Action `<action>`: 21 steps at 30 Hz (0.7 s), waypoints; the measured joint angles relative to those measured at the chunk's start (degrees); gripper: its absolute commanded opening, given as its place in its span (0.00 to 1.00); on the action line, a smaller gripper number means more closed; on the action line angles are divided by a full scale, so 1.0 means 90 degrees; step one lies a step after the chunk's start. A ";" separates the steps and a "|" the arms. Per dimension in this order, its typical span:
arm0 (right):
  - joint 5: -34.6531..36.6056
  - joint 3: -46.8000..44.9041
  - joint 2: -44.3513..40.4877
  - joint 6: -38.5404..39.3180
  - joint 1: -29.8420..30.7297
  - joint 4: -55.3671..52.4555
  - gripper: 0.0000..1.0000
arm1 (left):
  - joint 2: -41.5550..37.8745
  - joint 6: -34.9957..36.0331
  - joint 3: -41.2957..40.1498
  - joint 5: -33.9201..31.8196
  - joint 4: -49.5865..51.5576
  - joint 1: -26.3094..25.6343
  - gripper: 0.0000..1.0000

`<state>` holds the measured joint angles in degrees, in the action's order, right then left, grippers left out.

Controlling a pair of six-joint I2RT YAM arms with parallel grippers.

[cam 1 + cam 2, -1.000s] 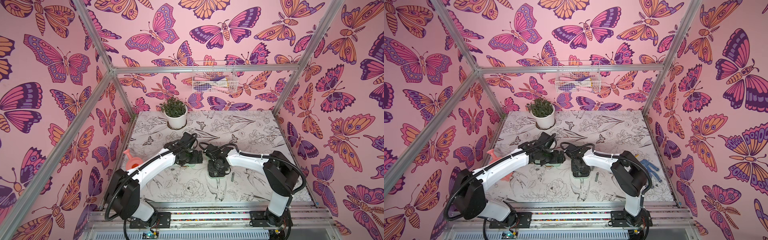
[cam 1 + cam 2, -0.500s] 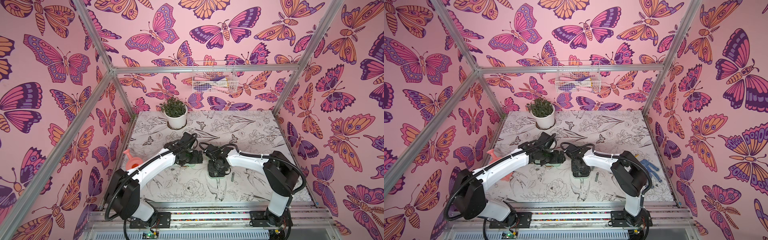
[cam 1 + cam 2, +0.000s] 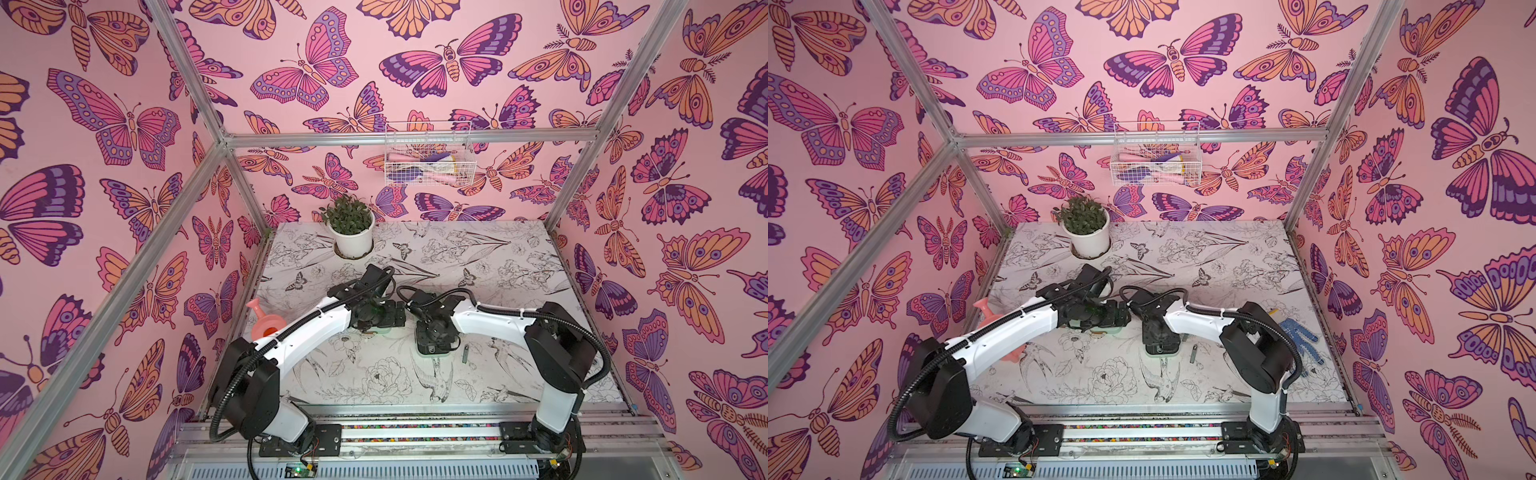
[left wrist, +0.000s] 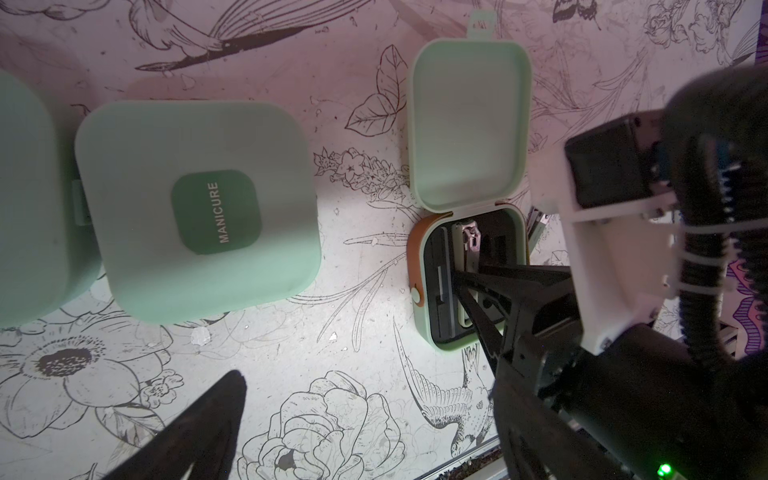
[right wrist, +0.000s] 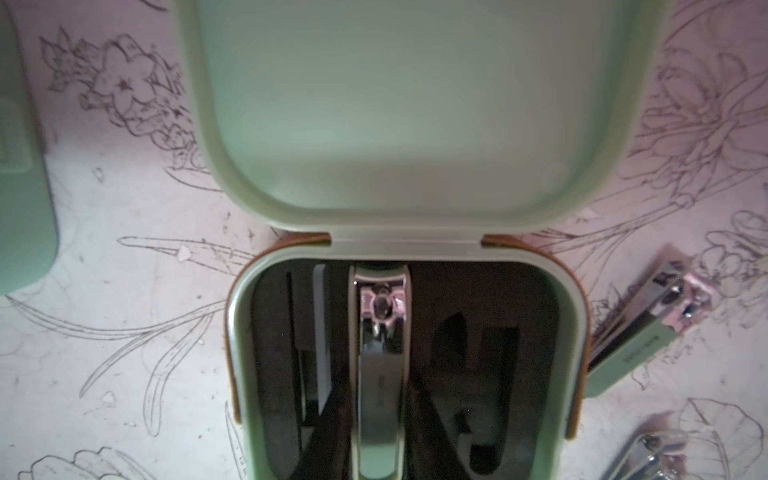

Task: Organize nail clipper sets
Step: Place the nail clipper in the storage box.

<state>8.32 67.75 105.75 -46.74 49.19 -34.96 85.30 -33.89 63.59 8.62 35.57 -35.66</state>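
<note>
**Packing in progress.** At the middle of the frame in both top views, my two arms meet low over the flower-printed table (image 3: 478,257), where the nail clipper sets are being put in order.

The right gripper (image 5: 376,390) reaches down into the open case (image 5: 575,349), whose lid (image 5: 415,104) lies flat back on its hinge. Its jaws are closed narrow on a clipper (image 5: 380,332) standing in the case's centre slot, one finger against each flank. In a top view that case (image 3: 433,354) shows only as a green sliver just below centre, under the right wrist.

The left gripper (image 3: 390,319) hangs left of centre with its jaws spread wide and holding nothing. One of its fingers (image 4: 199,424) shows over bare table. Below it sit two closed cases, one labelled MANICURE (image 4: 199,212) and a second (image 4: 25,199) just beside it.

I read this step as seating a single clipper in its slot. The neighbouring slots are too dark for me to tell what they hold.

The next move, as I judge it, calls for easing the jaws apart just enough to free the clipper without dragging it up. The gripper should then lift straight out, clear of the rim.

A loose clipper (image 5: 648,316) lies just beside the case's outer wall, and another (image 5: 640,453) lies near it. These look like the next pickups. The lid should stay open until they are in.
</note>
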 measured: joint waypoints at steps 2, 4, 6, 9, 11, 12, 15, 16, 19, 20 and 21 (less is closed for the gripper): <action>0.0000 0.0005 0.0000 0.0000 0.0000 -0.0007 0.13 | 0.0000 0.0000 0.0000 0.0000 0.0000 0.0000 0.94; 0.0000 0.0010 -0.0002 0.0000 0.0000 -0.0017 0.15 | 0.0000 -0.0002 0.0000 0.0000 0.0000 0.0000 0.94; 0.0000 0.0024 -0.0002 0.0002 0.0000 -0.0034 0.19 | 0.0000 -0.0002 0.0000 0.0000 0.0000 0.0000 0.94; -0.0002 0.0051 -0.0002 0.0005 -0.0002 -0.0070 0.23 | 0.0000 -0.0002 0.0000 -0.0002 0.0000 0.0000 0.94; -0.0002 0.0080 -0.0002 0.0007 -0.0002 -0.0112 0.25 | 0.0000 -0.0002 0.0000 -0.0005 0.0002 0.0002 0.94; 0.0000 0.0095 -0.0002 0.0010 -0.0002 -0.0138 0.27 | 0.0000 -0.0002 0.0000 -0.0005 0.0002 0.0002 0.94; 0.0007 0.0155 -0.0002 0.0032 -0.0002 -0.0301 0.30 | 0.0000 -0.0002 0.0000 -0.0002 0.0002 0.0002 0.94; 0.0019 0.0182 -0.0002 0.0036 -0.0002 -0.0357 0.30 | 0.0000 -0.0002 0.0000 -0.0002 0.0002 0.0002 0.94; 0.0066 0.0257 -0.0002 0.0051 -0.0002 -0.0478 0.31 | 0.0000 -0.0002 0.0000 -0.0005 0.0002 0.0002 0.94; 0.0073 0.0270 -0.0002 0.0053 -0.0002 -0.0505 0.31 | 0.0000 -0.0002 0.0000 -0.0002 0.0002 0.0002 0.94; 0.0073 0.0277 -0.0002 0.0051 -0.0002 -0.0534 0.31 | 0.0000 -0.0005 0.0000 -0.0005 0.0002 0.0002 0.94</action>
<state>8.97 70.24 105.73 -46.28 49.17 -39.77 85.30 -33.93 63.59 8.58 35.59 -35.64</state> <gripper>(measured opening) 0.312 0.937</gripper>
